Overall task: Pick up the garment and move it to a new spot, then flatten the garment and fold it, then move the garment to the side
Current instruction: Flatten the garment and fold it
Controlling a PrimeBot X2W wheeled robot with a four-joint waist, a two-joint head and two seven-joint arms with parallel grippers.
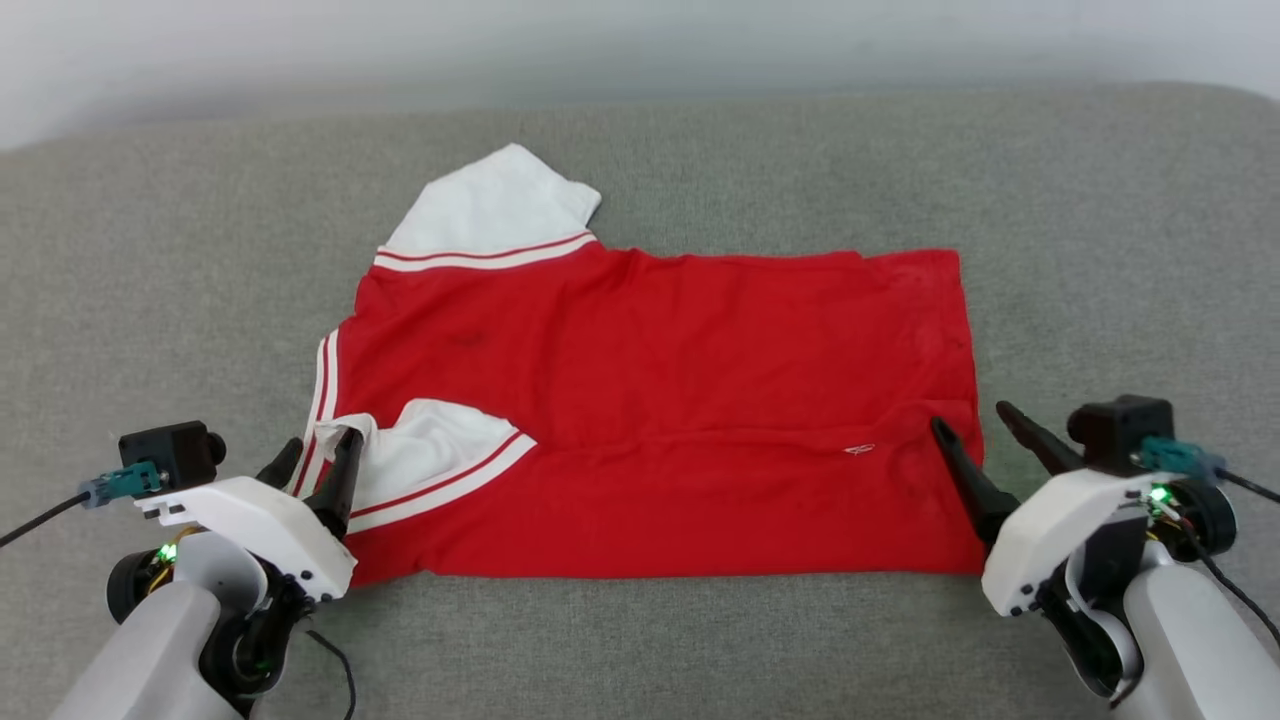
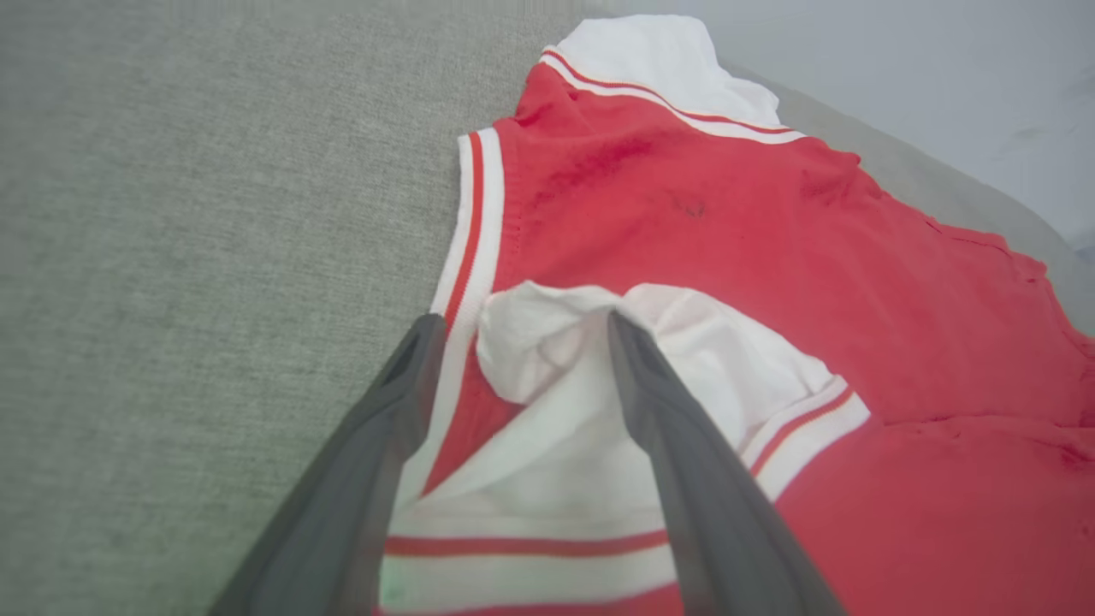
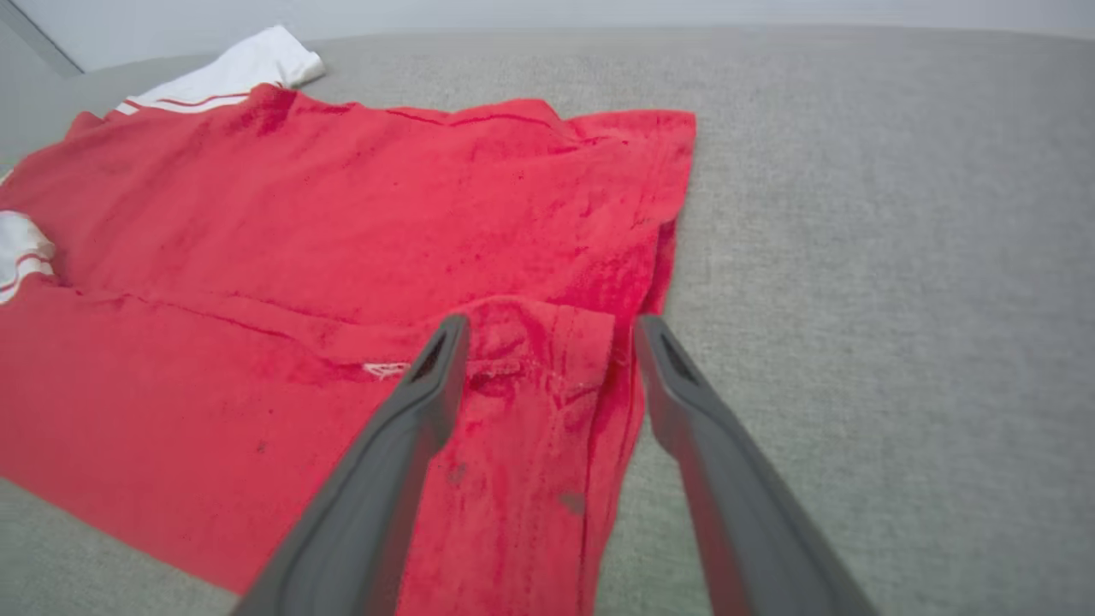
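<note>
The garment, a bright red jersey, lies folded lengthwise and fairly flat on the grey cloth surface. Its striped trim and white sleeves are at the left end, one sleeve at the back and one near the front. No numerals show. My left gripper is open, its fingers astride the front white sleeve and the striped edge. My right gripper is open at the garment's right edge, with one finger over the red cloth and the other beyond the hem, the gripper low over it.
The grey surface stretches well beyond the garment on all sides. A pale wall runs behind its far edge. Thin cables trail from both wrists.
</note>
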